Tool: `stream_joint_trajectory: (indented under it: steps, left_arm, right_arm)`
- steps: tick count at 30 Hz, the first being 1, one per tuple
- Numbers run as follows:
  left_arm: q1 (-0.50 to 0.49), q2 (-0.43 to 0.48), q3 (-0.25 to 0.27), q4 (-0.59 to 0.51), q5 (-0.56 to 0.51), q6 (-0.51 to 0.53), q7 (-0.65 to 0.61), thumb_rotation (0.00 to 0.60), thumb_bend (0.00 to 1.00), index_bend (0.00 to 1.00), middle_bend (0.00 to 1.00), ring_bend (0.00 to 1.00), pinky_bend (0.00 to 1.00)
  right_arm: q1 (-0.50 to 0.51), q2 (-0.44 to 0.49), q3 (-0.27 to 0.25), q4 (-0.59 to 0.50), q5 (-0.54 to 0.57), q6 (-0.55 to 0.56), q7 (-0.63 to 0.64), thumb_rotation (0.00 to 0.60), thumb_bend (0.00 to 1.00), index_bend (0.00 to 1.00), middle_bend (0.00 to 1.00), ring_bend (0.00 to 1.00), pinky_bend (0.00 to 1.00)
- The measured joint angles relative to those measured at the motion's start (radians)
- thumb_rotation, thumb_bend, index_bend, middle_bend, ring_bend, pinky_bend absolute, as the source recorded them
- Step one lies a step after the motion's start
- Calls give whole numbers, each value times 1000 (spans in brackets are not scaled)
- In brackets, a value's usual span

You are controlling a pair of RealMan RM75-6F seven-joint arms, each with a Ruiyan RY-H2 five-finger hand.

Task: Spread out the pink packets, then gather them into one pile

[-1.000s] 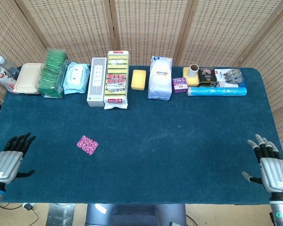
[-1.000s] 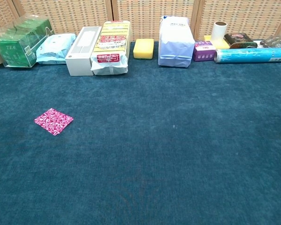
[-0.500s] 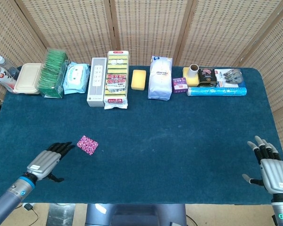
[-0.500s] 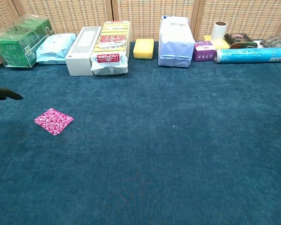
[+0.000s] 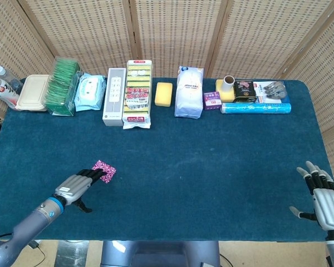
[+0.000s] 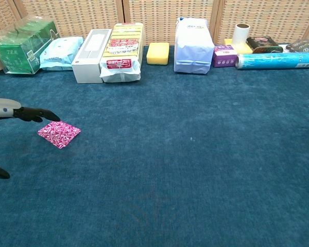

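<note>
The pink packets (image 5: 105, 169) lie as one small patterned stack on the blue cloth at the left front, also seen in the chest view as a pink square (image 6: 59, 133). My left hand (image 5: 82, 185) reaches in flat from the left, its dark fingertips (image 6: 40, 115) at the stack's near-left edge; whether they touch it I cannot tell. It holds nothing. My right hand (image 5: 326, 202) hovers at the table's right front corner, fingers spread, empty, and does not show in the chest view.
Along the back edge stand a green tea box (image 6: 20, 44), a wipes pack (image 6: 61, 51), a white box (image 6: 90, 48), a sponge pack (image 6: 122, 50), a yellow sponge (image 6: 157, 53), a white bag (image 6: 193, 45) and a blue roll (image 6: 276, 60).
My left hand has travelled right and forward from the table's left front corner to the edge of the pink stack. The right hand has slid slightly back toward the corner.
</note>
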Motion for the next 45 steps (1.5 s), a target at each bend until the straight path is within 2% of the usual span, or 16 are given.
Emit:
stream_joint_trajectory:
  steps: [10,24,45]
  left_arm:
    - [-61,-96,5,69,-43,8,5,600,29,0,0,0,0]
    - [-123,-121,44,101,-152,-3,34,600,29,0,0,0,0]
    - [-159,-109,113,115,-184,-13,6,600,30,0,0,0,0]
  right_arm:
    - [1,0,-6,-4,-4,-6,-11,600,0,104,1,0,0]
    - [-2,1,-4,-9,-4,1,-18,600,0,103,1,0,0]
    - [-5,7,-7,-10,-4,-1,-2,600,0,103,1,0,0]
